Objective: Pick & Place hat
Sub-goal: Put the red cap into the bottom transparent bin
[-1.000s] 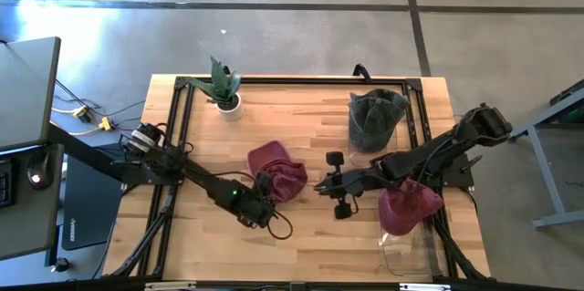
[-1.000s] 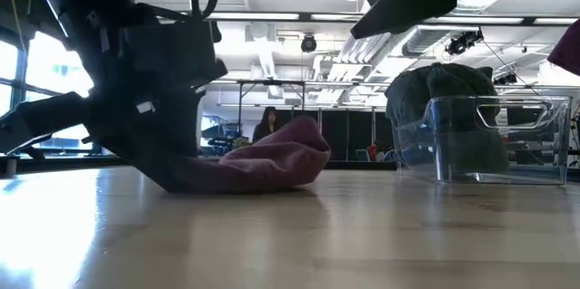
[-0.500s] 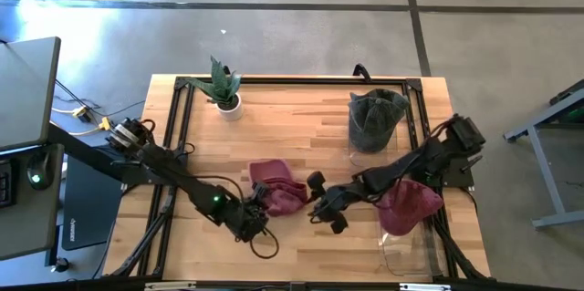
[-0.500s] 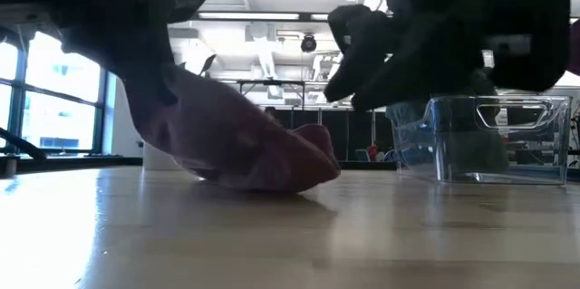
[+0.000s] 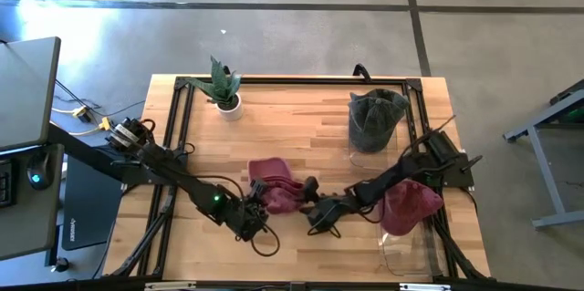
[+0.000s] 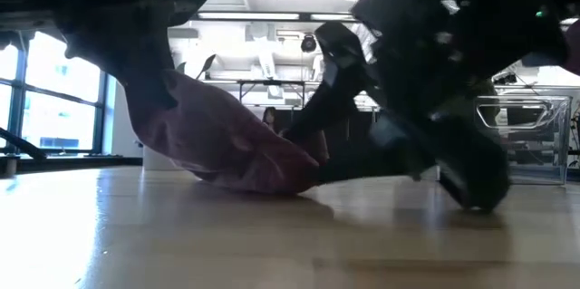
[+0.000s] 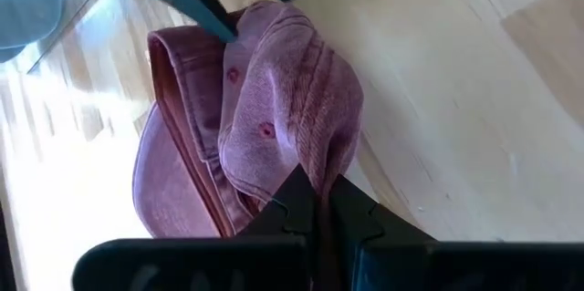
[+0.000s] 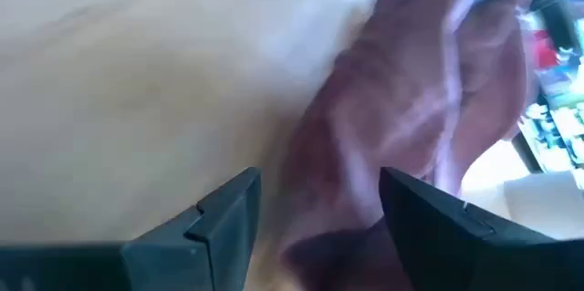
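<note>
A maroon hat (image 5: 276, 184) lies in the middle of the wooden table (image 5: 301, 109), toward its near edge. My left gripper (image 5: 258, 202) is at the hat's near-left side and is shut on it, as the left wrist view shows (image 7: 319, 211). My right gripper (image 5: 307, 205) is open at the hat's right end. In the right wrist view its two fingers (image 8: 224, 223) stand apart with the hat's cloth (image 8: 392, 127) ahead of them and between them. I cannot tell whether they touch it. My left gripper pinches a fold of the hat's crown cloth (image 7: 315, 172) between its two shut fingers, at the hat's near-left side. The fingers slant down from the table's near-left. That side of the hat (image 6: 195, 112) is raised, and its right part (image 6: 290, 180) rests on the table.
A second maroon hat (image 5: 411, 202) sits in a clear bin (image 5: 401, 247) at the near right. A dark green hat (image 5: 374, 118) fills a clear container at the far right. A small potted plant (image 5: 224, 90) stands at the far left. A black frame borders the table.
My left gripper has raised the hat's left side and drawn it slightly toward the near edge, while the hat's right part stays on the table. My right gripper has come down and toward the table's left and near edge, up to the hat's right end.
</note>
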